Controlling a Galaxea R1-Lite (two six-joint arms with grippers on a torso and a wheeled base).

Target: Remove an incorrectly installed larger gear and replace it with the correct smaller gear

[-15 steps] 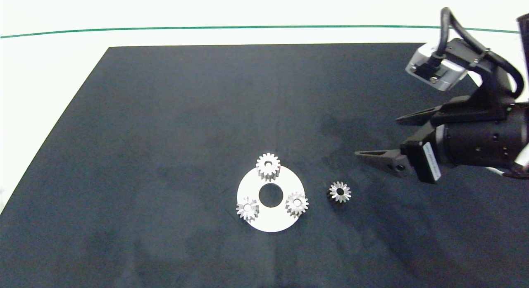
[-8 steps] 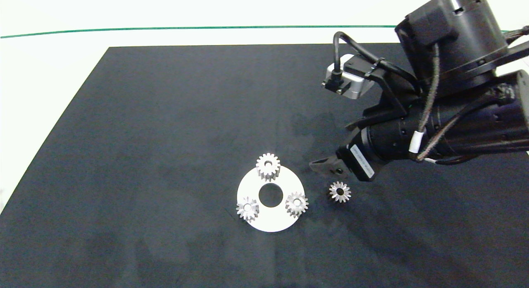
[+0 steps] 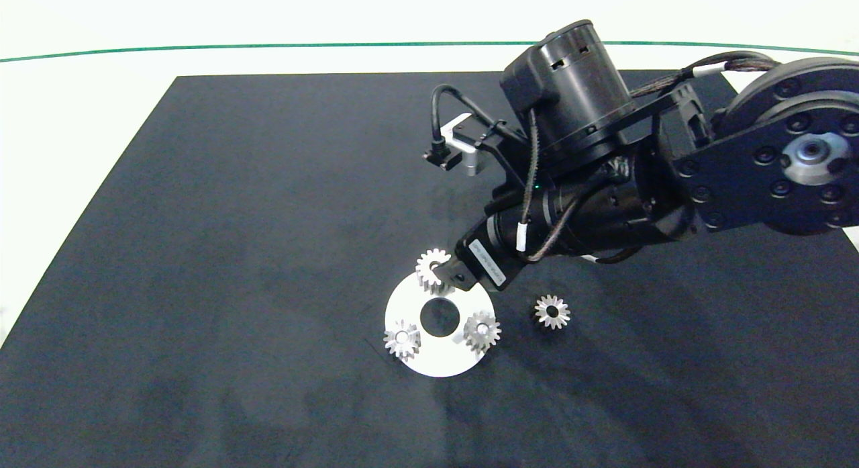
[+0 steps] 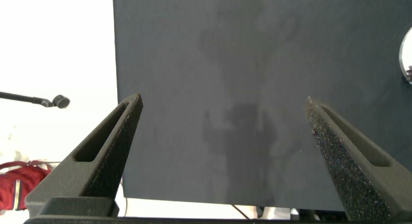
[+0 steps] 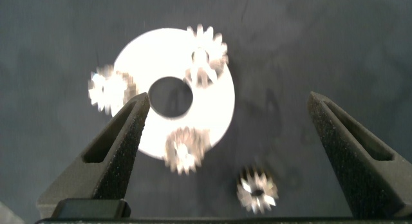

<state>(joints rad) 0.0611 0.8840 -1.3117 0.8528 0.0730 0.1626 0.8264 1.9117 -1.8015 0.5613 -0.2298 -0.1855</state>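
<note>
Head view: right gripper [image 3: 448, 278] hovering at larger gear [image 3: 433, 269] sitting on white disc [image 3: 439, 360], jaws standing wide apart. Smaller gear [image 3: 552, 312] lying on worktop [image 3: 268, 219] beside disc. Left gripper [image 4: 225, 140] idling elsewhere, jaws apart.

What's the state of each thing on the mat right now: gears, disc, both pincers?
larger gear: seated at the white disc's far edge, not gripped
smaller gear: flat on the mat, off the disc
two small gears: seated on the disc
white disc: flat on the mat, centre hole open
right pincer: open, above the disc
left pincer: open, over bare mat
</note>
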